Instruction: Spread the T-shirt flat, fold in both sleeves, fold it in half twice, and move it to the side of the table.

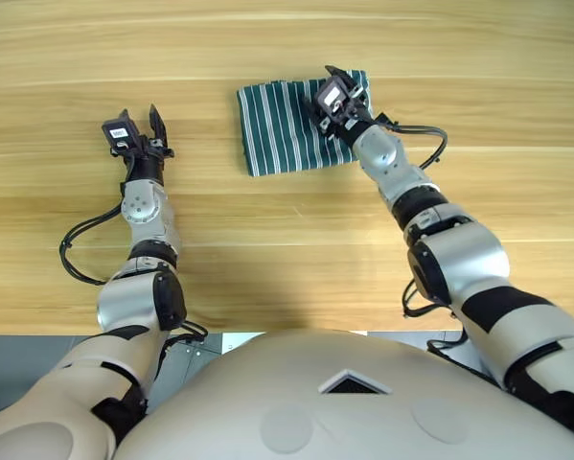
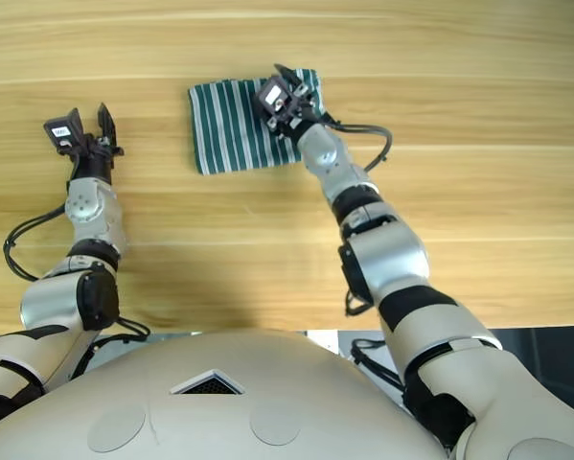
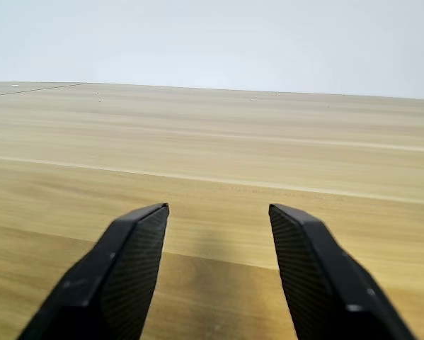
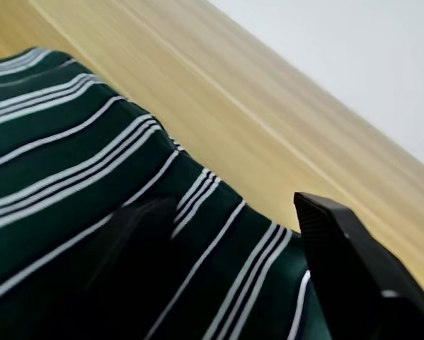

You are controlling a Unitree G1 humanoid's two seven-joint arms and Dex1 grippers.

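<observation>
Nearest the robot, both arms came up over the near edge of the pale wooden plank surface [image 1: 267,240], elbows bent low and forearms stretched forward across the grain. The left arm ran almost straight ahead, wrist level, and its left pincer [image 1: 138,123] hung just over bare wood, well apart from the cloth. Its two black fingers stood wide with nothing between them. Parked out there, it looked to be clear of the work, leaving the shirt to the other arm.

And across to the right! That arm reached farther, angled inward from the shoulder, with the forearm pointing toward the middle of the surface and the wrist tipped down. The right pincer [image 1: 347,84] sat over the right-hand end of the dark green T-shirt with thin white stripes [image 1: 282,129], close to its far corner. From the wrist camera its fingers were spread apart, one low over the striped fabric and one out past the hem above the wood. It was not clamped on anything that could be made out.

The shirt itself lay as a small, tidy rectangle, flat in the middle of the surface, so the folding looked done. The likely reason for that poised pose was a grip on the edge to shift the bundle sideways.
</observation>
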